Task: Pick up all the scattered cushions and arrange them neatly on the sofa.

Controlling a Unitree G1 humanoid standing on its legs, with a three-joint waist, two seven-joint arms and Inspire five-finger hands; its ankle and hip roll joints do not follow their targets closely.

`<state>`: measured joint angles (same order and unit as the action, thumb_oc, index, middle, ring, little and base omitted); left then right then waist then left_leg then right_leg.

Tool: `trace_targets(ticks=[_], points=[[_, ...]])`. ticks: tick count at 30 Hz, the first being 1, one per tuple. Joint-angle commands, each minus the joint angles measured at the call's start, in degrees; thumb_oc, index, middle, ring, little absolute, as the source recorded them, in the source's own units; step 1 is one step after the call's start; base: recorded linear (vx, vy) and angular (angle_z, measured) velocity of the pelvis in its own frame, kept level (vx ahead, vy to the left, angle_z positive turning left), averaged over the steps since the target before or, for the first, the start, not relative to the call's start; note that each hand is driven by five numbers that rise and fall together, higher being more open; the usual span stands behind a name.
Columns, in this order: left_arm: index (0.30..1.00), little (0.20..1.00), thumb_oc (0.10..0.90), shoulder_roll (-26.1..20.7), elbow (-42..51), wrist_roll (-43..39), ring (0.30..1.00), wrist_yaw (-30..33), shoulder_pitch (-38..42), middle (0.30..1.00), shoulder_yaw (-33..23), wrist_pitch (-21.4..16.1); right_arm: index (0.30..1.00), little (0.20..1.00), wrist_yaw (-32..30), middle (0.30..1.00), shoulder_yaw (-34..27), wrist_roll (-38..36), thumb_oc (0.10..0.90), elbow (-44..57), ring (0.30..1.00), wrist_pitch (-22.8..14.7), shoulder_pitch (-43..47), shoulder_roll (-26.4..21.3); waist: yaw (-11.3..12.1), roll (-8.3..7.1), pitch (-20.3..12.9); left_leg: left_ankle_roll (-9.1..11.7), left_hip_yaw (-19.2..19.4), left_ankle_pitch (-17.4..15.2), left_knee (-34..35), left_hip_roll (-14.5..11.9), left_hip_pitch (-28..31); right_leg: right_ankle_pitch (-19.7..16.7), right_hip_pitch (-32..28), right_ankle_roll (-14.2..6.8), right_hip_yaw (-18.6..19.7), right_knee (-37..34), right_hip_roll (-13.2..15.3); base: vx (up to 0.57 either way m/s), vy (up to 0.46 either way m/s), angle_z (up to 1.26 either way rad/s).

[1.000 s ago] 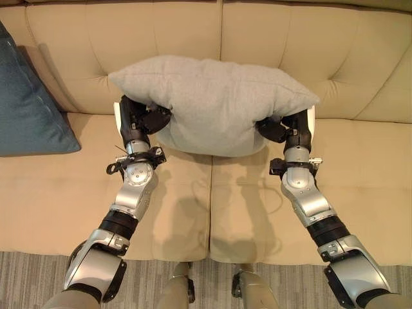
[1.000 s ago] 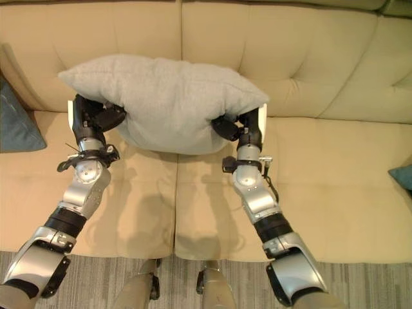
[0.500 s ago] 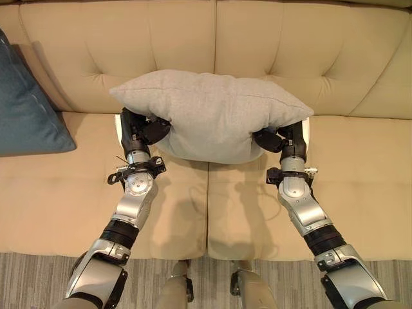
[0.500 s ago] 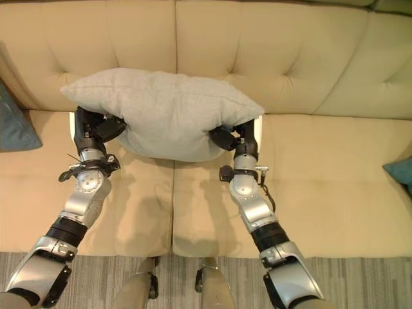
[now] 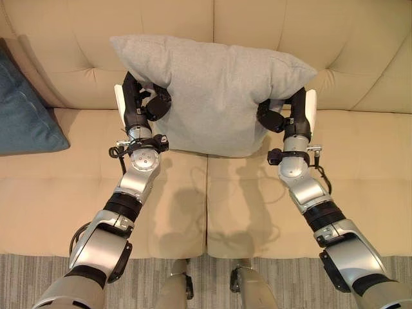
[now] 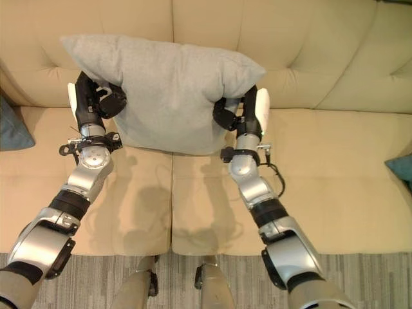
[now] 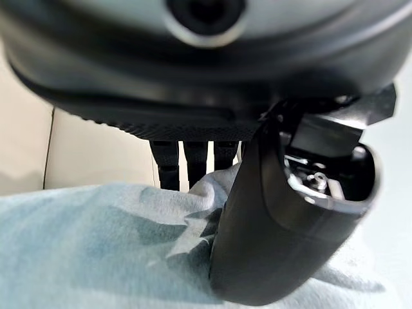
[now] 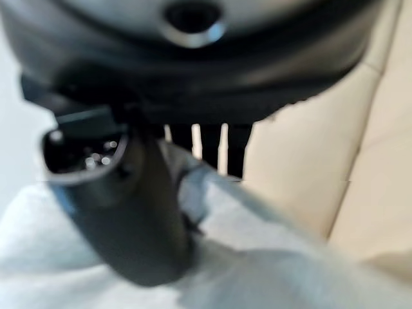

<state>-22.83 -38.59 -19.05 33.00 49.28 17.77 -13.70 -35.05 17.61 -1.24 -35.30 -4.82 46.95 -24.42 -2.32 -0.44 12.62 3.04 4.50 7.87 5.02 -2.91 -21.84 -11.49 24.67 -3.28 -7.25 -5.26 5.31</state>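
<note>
Change since the earlier frames: the grey cushion [image 5: 215, 93] stands higher and more upright against the sofa backrest [image 5: 270, 29], its upper edge now over the tufted back and its lower edge hanging just above the seat seam, both arms having pushed it rearward. Item, far left: a blue cushion [image 5: 26, 119], leaning in the corner of the sofa, well apart from the grey one. Item, left hand [image 5: 143, 106]: opening at the grey cushion's left side, thumb curled onto the front of the fabric with fingers [image 7: 187, 161] behind it, as the left wrist view shows the cloth bunched between them. Item, centre: the grey cushion, between the two hands, apparently pressed against the backrest, though contact with the seat [image 5: 174, 193] cannot be told. Item, right hand [image 5: 283, 116]: opening at the cushion's right side likewise, thumb in front and fingers behind the cloth in the right wrist view. Item, far right: a corner of a second blue cushion [image 6: 400, 168] at the edge of the seat. Risks, as judged: the cushion seems not yet seated, so letting go now could let it slide down or tip forward off the backrest; releasing one side before the other would probably leave it crooked; fingers caught behind the fabric may drag it out of place as they withdraw.
</note>
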Motion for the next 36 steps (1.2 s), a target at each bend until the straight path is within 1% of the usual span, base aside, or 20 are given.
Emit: trace_targets(ticks=[1,4,8,9,10,12,14,15,16,17,18,20,21,22,23,25,29,31,34,36], points=[[0.9,0.9,0.8,-1.02,-1.09,2.73,0.9,-0.36,4.88,0.9,0.43,-3.96,0.9,0.9,-6.06,0.9,-4.55,2.09,0.8,-1.05,0.9,-2.71,4.06,-3.23,0.03,0.59,-4.95,1.77,0.89,-3.42,-0.02,1.66,-1.4,7.59,-2.39,-4.46,0.79,0.26,-0.39,0.0,0.0,0.0],[0.9,0.9,0.8,-2.33,-1.71,-0.01,0.9,-0.7,-0.3,0.9,-4.44,-4.35,0.9,0.9,-6.21,0.9,-8.22,1.07,0.8,-3.42,0.9,-1.75,0.27,-7.69,0.01,0.6,-5.57,1.65,0.82,-3.75,-0.02,1.79,-1.22,7.7,-2.46,-4.39,0.71,0.26,-0.41,0.0,0.0,0.0],[0.9,0.9,0.8,-4.43,-3.23,-4.15,0.9,-1.82,-4.94,0.9,-8.73,-4.94,0.9,0.9,-5.31,0.9,-11.56,-1.09,0.8,-5.39,0.9,-1.28,-4.13,-11.91,-0.13,0.56,-6.68,1.51,0.62,-3.95,-0.02,1.87,-1.33,7.61,-2.22,-4.31,0.55,0.26,-0.49,0.0,0.0,0.0],[0.9,0.9,0.8,-5.71,-2.52,-4.33,0.9,-2.37,-6.97,0.9,-10.2,-5.1,0.9,0.9,-4.82,0.9,-13.09,-1.56,0.8,-5.89,0.9,-1.5,-6.28,-13.76,-0.14,0.5,-7.09,1.46,0.53,-3.99,-0.02,1.89,-1.34,7.64,-2.11,-4.31,0.39,0.26,-0.52,0.0,0.0,0.0],[0.9,0.9,0.8,-5.71,-2.51,-4.33,0.9,-2.37,-6.98,0.9,-10.2,-5.1,0.9,0.9,-4.82,0.9,-13.09,-1.56,0.8,-5.89,0.9,-1.5,-6.29,-13.76,-0.14,0.5,-7.11,1.46,0.53,-3.99,-0.02,1.89,-1.35,7.64,-2.1,-4.31,0.39,0.26,-0.52,0.0,0.0,0.0],[0.9,0.9,0.8,-6.6,0.08,-3.16,0.9,-3.03,-11.29,0.9,-12.07,-5.23,0.9,0.9,-4.08,0.9,-15.51,-1.77,0.8,-3.62,0.9,-2.21,-10.16,-14.76,-0.13,0.46,-7.5,1.43,0.5,-4.14,-0.02,1.89,-1.02,7.81,-2.42,-4.34,0.43,0.26,-0.55,0.0,0.0,0.0],[0.9,0.9,0.8,-6.37,3.3,-0.94,0.9,-3.24,-14.96,0.9,-13.53,-5.39,0.9,0.9,-3.46,0.9,-17.69,-0.8,0.8,-0.18,0.9,-3.09,-13.73,-13.96,-0.07,0.43,-7.59,1.31,0.49,-3.89,-0.02,1.89,-0.97,7.68,-2.58,-4.29,0.45,0.26,-0.56,0.0,0.0,0.0],[0.9,0.9,0.8,-6.3,3.59,-0.82,0.9,-3.18,-15.35,0.9,-13.52,-5.28,0.9,0.9,-3.43,0.9,-17.82,-0.7,0.8,0.14,0.9,-3.0,-14.2,-13.87,-0.02,0.42,-7.76,1.34,0.48,-4.26,-0.02,1.85,-0.71,7.98,-2.84,-4.32,0.46,0.26,-0.61,0.0,0.0,0.0],[0.9,0.9,0.8,-5.46,6.19,0.35,0.9,-3.49,-18.29,0.9,-14.31,-5.48,0.9,0.9,-2.77,0.9,-18.81,0.26,0.8,2.46,0.9,-3.3,-16.91,-12.94,-0.03,0.37,-7.95,1.27,0.46,-4.36,-0.02,1.8,-0.37,8.08,-3.14,-4.27,0.46,0.26,-0.65,0.0,0.0,0.0],[0.9,0.9,0.8,-2.54,9.8,0.92,0.9,-3.63,-22.55,0.9,-15.76,-6.46,0.9,0.9,-1.86,0.9,-20.38,1.11,0.8,5.59,0.9,-4.54,-20.96,-10.48,0.02,0.28,-7.84,1.2,0.4,-4.1,-0.02,1.73,0.02,8.07,-3.68,-4.19,0.45,0.26,-0.62,0.02,-0.031,-0.02],[0.9,0.9,0.8,-1.5,12.21,1.56,0.9,-3.92,-25.86,0.9,-16.93,-6.5,0.9,0.9,-1.16,0.9,-21.25,1.93,0.8,7.28,0.9,-4.44,-23.58,-9.45,0.04,0.22,-8.04,1.21,0.42,-4.2,-0.02,1.61,0.52,8.25,-4.21,-4.17,0.37,0.26,-0.61,0.02,-0.035,-0.03],[0.9,0.9,0.8,-0.44,14.35,2.25,0.9,-4.28,-28.45,0.9,-17.54,-6.65,0.9,0.9,-0.93,0.9,-22.09,2.29,0.8,8.96,0.9,-5.04,-25.88,-8.16,0.11,0.15,-8.07,1.18,0.42,-4.37,-0.02,1.53,1.06,8.48,-4.83,-4.12,0.32,0.26,-0.59,0.03,-0.018,-0.04],[0.9,0.9,0.8,0.56,15.55,3.55,0.9,-4.62,-31.3,0.9,-17.95,-6.42,0.9,0.9,-0.19,0.9,-22.84,2.59,0.8,9.67,0.9,-5.65,-28.33,-6.64,0.19,0.08,-8.04,1.14,0.43,-4.5,-0.02,1.46,1.89,8.69,-5.75,-4.08,0.29,0.26,-0.53,0.06,-0.035,-0.04],[0.9,0.9,0.8,1.97,16.73,5.81,0.9,-5.61,-35.85,0.9,-18.17,-5.83,0.9,0.9,0.86,0.9,-23.26,3.39,0.8,10.09,0.9,-6.14,-32.01,-4.43,0.34,-0.14,-7.95,1.14,0.37,-4.82,-0.02,1.32,3.73,9.18,-7.86,-4.01,0.02,0.26,-0.64,0.09,-0.064,-0.01],[0.9,0.9,0.8,4.1,16.93,6.05,0.9,-6.95,-40.27,0.9,-18.63,-5.39,0.9,0.9,2.37,0.9,-23.35,4.76,0.8,10.19,0.9,-6.0,-35.75,-2.64,0.46,-0.21,-7.82,1.14,0.35,-4.98,-0.02,1.12,5.48,9.76,-9.88,-3.92,-0.34,0.26,-0.6,0.08,-0.076,0.02],[0.9,0.9,0.8,6.18,15.27,4.41,0.9,-7.93,-43.61,0.9,-18.68,-4.88,0.9,0.9,3.72,0.9,-22.86,4.52,0.8,9.52,0.9,-6.17,-39.04,-0.67,0.47,-0.27,-7.58,1.14,0.32,-5.08,-0.02,1.05,7.5,10.31,-12.08,-3.79,-0.7,0.26,-0.65,0.04,-0.06,0.15],[0.9,0.9,0.8,6.58,9.26,6.28,0.9,-10.42,-48.53,0.9,-17.28,-2.87,0.9,0.9,6.9,0.9,-21.6,4.4,0.8,7.38,0.9,-6.29,-44.87,1.77,0.56,-0.34,-7.71,1.34,0.33,-5.19,-0.02,0.58,10.56,11.03,-15.42,-3.62,-1.66,0.26,-0.75,0.01,-0.047,0.05],[0.9,0.9,0.8,6.66,8.29,6.75,0.9,-11.0,-49.87,0.9,-16.94,-2.56,0.9,0.9,7.59,0.9,-21.29,4.2,0.8,6.5,0.9,-6.3,-46.06,2.33,0.58,-0.27,-7.83,1.35,0.24,-5.26,-0.02,0.5,11.36,11.2,-16.31,-3.61,-1.86,0.26,-0.81,0.0,-0.017,0.03],[0.9,0.9,0.8,6.51,1.21,8.77,0.9,-12.93,-52.22,0.9,-15.82,-1.23,0.9,0.9,9.42,0.9,-19.72,3.8,0.8,2.99,0.9,-6.65,-49.2,4.07,0.52,-0.31,-8.53,1.46,0.0,-5.12,-0.02,0.23,13.02,11.65,-18.46,-3.41,-2.21,0.26,-1.18,-0.02,-0.075,0.16],[0.9,0.9,0.8,6.96,-5.36,9.52,0.9,-14.16,-52.7,0.9,-14.61,-0.28,0.9,0.9,11.49,0.9,-17.52,1.49,0.8,-0.77,0.9,-7.44,-51.04,5.88,0.31,-0.37,-9.11,1.75,0.01,-4.84,-0.02,-0.32,14.32,12.44,-20.43,-2.92,-2.46,0.26,-1.89,-0.05,-0.126,0.11]])
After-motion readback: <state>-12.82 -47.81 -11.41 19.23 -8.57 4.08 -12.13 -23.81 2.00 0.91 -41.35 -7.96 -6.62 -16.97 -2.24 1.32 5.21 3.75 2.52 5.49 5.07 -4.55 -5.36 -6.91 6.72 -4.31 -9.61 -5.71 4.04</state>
